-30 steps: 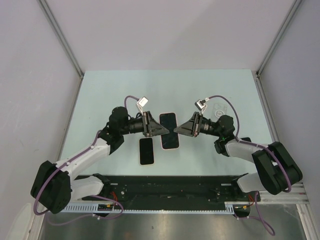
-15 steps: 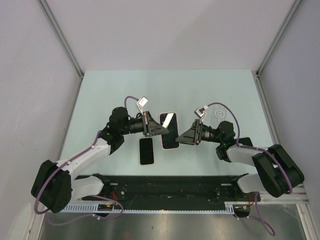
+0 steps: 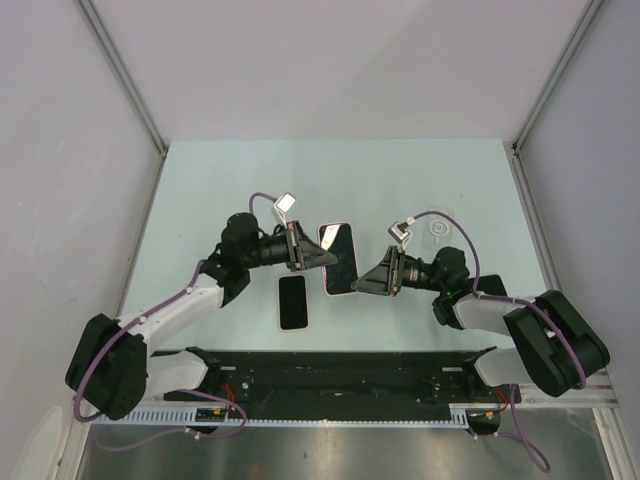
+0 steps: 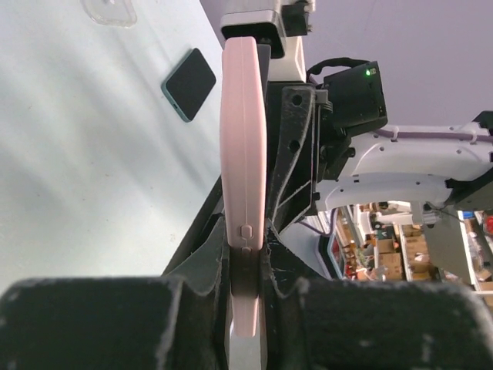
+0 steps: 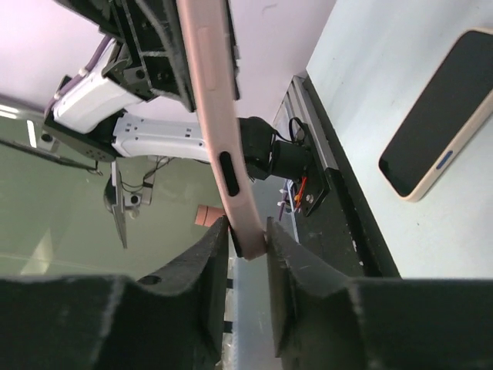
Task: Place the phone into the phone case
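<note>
A: On bench point(image 3: 200, 200), who held what?
B: L pincer point(image 4: 246, 250) clamped phone case point(image 3: 338, 258), edge-on, off the bench. R pincer point(image 5: 246, 240) pinched its opp. end.
A: And the phone point(image 3: 292, 302)?
B: Held off bench, dark face up, in case.

Crowded middle, open far side.
The phone case point(image 3: 338, 259), clamped between my left gripper point(image 3: 328, 262) and my right gripper point(image 3: 357, 284), spans the table's middle, and my two forearms close off the near strip on either side. Another phone point(image 3: 292, 302) lies flat just on the near side of my left gripper; a clear plastic piece point(image 3: 438, 226) sits beyond my right wrist. The far half of the table point(image 3: 330, 175) lies open.
</note>
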Robot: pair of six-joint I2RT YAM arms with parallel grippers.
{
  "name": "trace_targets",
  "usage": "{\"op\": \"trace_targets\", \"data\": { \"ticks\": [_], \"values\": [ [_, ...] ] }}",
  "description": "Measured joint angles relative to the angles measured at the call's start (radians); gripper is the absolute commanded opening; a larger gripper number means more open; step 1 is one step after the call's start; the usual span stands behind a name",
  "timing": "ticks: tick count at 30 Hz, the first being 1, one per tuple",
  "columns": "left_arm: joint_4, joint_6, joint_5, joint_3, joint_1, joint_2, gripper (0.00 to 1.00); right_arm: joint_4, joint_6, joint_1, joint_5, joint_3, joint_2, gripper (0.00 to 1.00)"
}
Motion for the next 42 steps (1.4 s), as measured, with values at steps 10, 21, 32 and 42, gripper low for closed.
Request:
{"op": "trace_targets", "data": {
  "ticks": [10, 21, 32, 42],
  "values": [
    [-0.17, 0.082, -0.047, 0.05, -0.001, -0.018, 0.0, -0.005, 0.037, 0.014, 0.06, -0.019, 0.02, 0.04],
    [-0.322, 0.266, 0.028, 0.063, 0.001, -0.036, 0.0, -0.309, -0.156, 0.006, 0.098, 0.064, -0.167, 0.77],
    [-0.371, 0.341, 0.201, 0.05, 0.001, -0.094, 0.0, -0.533, -0.375, -0.046, 0.1, 0.21, -0.215, 0.84],
    [-0.369, 0.36, 0.274, 0.041, 0.001, -0.079, 0.0, -0.395, -0.309, -0.006, 0.031, 0.212, -0.072, 0.57]
  ]
}}
